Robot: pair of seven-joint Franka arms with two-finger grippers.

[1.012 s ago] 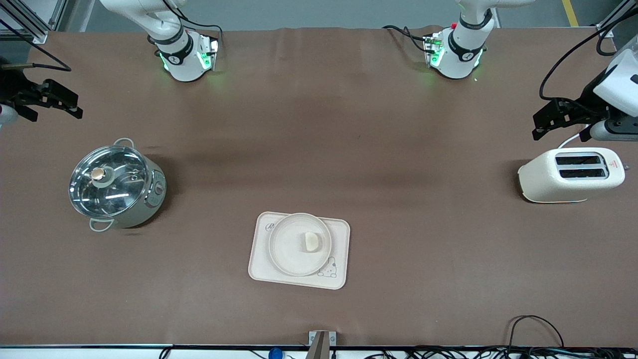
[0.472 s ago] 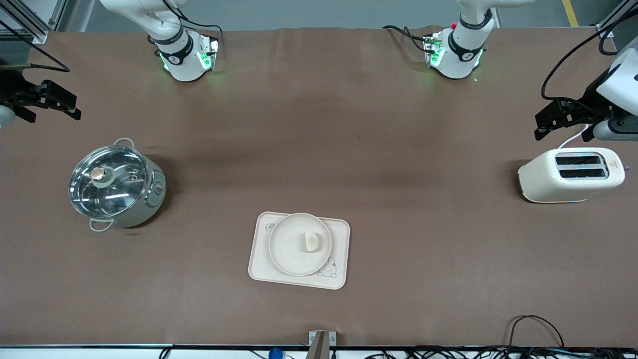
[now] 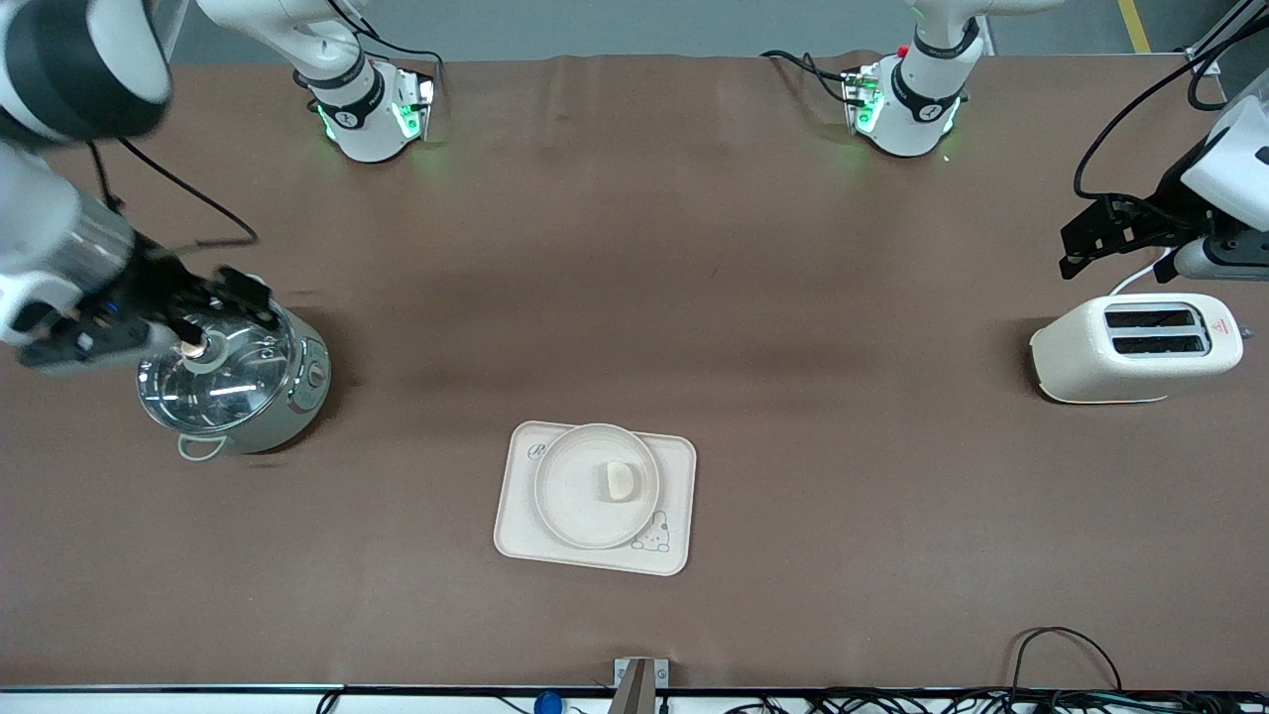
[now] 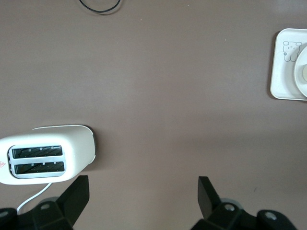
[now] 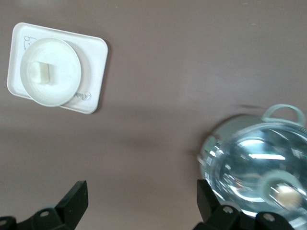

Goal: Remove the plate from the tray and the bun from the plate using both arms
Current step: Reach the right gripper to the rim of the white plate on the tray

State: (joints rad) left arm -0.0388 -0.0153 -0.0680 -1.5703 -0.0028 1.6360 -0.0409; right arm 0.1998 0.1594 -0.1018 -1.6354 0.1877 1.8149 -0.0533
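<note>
Brown tabletop is seen with the tray (image 3: 595, 499) bearing the plate (image 3: 596, 485) and bun (image 3: 620, 480), well apart from both sets of spread fingers. The right gripper (image 3: 223, 297), empty, hangs over a lidded pot (image 3: 233, 372) and could knock it; the left gripper (image 3: 1100, 238), empty, is held over bare cloth near a toaster (image 3: 1135, 347).

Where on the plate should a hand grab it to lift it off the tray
Probably at the raised rim of the plate, one finger inside and one outside. That rim is the only graspable edge on this shallow dish. Come from above at the edge toward the right arm's end, because the bun sits off-centre toward the left arm's end. The tray stays flat beneath it.
</note>
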